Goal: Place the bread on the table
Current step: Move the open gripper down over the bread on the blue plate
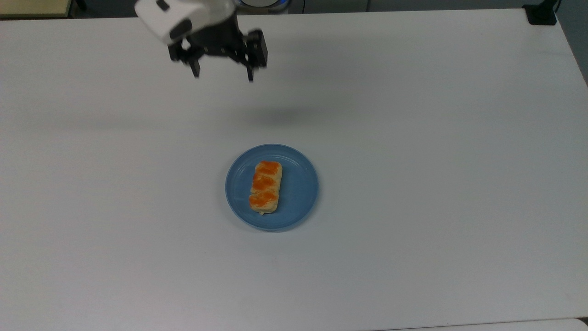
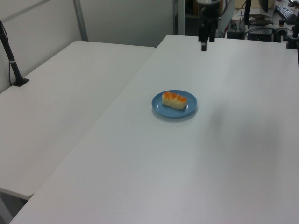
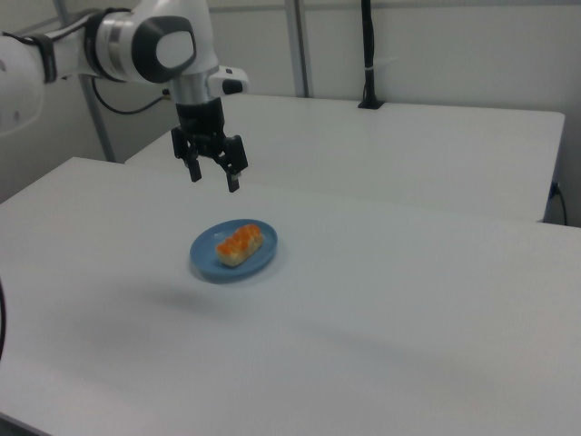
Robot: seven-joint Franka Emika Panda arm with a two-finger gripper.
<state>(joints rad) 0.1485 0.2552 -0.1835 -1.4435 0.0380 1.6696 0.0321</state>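
- Up near the far edge of the table (image 1: 436, 138), in the top view's upper left, hangs the gripper (image 1: 223, 76) — black two-finger claw on a white arm (image 3: 136, 45), fingers pointing down and spread wide with nothing between them.
- It's up in the air, clear of the tabletop; you can see its soft shadow on the white surface, closer to the plate than the claw itself in the top view.
- Bread (image 1: 265, 186) sits on the round blue plate (image 1: 301, 193), pretty much mid-table. Tan loaf, three orange glazed bits on top, lying lengthwise up-and-down in the top view and a bit toward the top view's left of the plate's centre.
- So bread vs claw: well apart. In the top view the bread is below the claw and slightly to the top view's right of it, with a stretch of bare table between them. No contact at all.
- Right view says the same: gripper (image 3: 211, 178) floats above and to the right view's left of the bread (image 3: 239, 243), which rests on the plate (image 3: 204, 256).
- Left view: gripper (image 2: 204, 45) is way at the back of the table, bread (image 2: 174, 100) on the plate (image 2: 190, 108) nearer the camera.
- Second white table (image 2: 56, 107) butts up alongside on the left view's left, with a black post (image 2: 10, 58) standing on it.
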